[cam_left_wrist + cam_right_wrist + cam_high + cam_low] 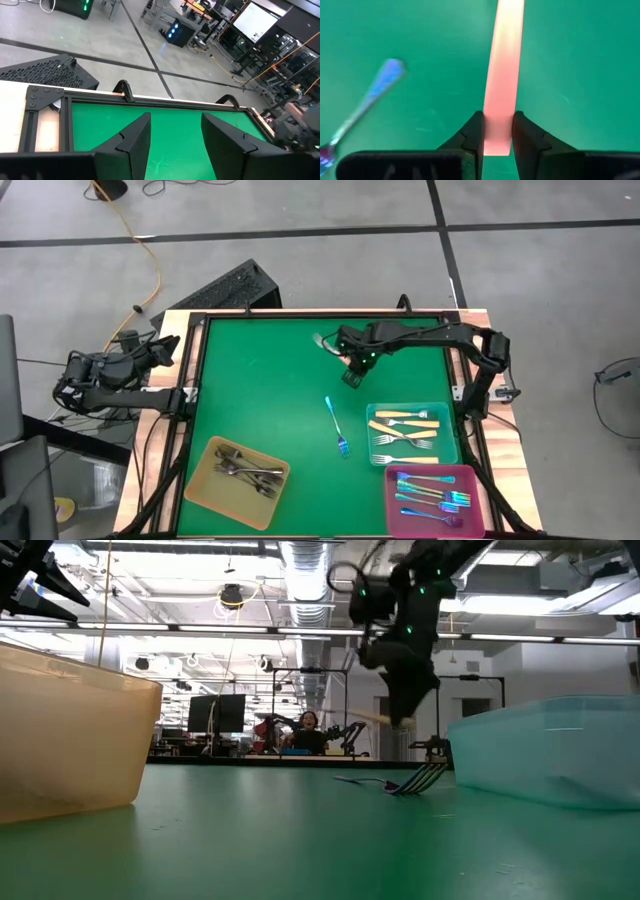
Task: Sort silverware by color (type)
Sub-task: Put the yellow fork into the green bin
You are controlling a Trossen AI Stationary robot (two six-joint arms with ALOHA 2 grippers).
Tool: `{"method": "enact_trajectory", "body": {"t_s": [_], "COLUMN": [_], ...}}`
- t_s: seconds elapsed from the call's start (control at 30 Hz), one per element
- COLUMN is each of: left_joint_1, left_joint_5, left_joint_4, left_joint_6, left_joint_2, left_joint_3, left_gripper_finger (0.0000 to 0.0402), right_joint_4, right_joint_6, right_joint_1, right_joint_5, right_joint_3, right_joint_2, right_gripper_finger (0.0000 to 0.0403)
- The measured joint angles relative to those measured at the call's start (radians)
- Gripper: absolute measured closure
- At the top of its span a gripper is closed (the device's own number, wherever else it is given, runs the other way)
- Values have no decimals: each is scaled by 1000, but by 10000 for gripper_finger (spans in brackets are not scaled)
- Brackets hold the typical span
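My right gripper [352, 377] hangs over the far middle of the green table and is shut on a cream-handled fork [504, 60]. The fork's silver head [321, 340] sticks out past the arm. A blue-purple fork [337, 427] lies flat on the mat near the table's middle, below and beside the gripper [498, 125]. My left gripper [172, 145] waits open, off the table's left edge [160, 352], and touches nothing. My right gripper pinches the fork's cream handle [499, 107] between its two fingers, near the handle's free end. The fingers come from above, pointing steeply down, and lie across the handle. The fork is lifted clear of the mat and runs on away from the fingers.
A yellow tray [200, 480] with dark-grey forks stands at the near left. A teal tray [450, 430] with cream-handled forks stands at the right. In front of it is a pink tray [392, 505] with blue-purple forks. The mat's far and left parts are bare green.
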Motion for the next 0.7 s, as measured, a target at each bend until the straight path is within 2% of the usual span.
{"method": "enact_trajectory", "body": {"t_s": [0.4,0.6,0.7], "left_joint_1": [0,0,0], "left_joint_5": [1,1,1], "left_joint_4": [0,-7,-13], "left_joint_6": [0,0,5], "left_joint_2": [0,0,0], "left_joint_3": [0,0,0], "left_gripper_finger": [243,243,243], "right_joint_4": [-158,-193,-199], "right_joint_6": [-89,-94,-93], "right_joint_1": [191,306,355], "right_joint_5": [10,106,117], "right_joint_3": [161,189,188], "right_joint_2": [0,-13,-38], "right_gripper_finger": [309,309,309]}}
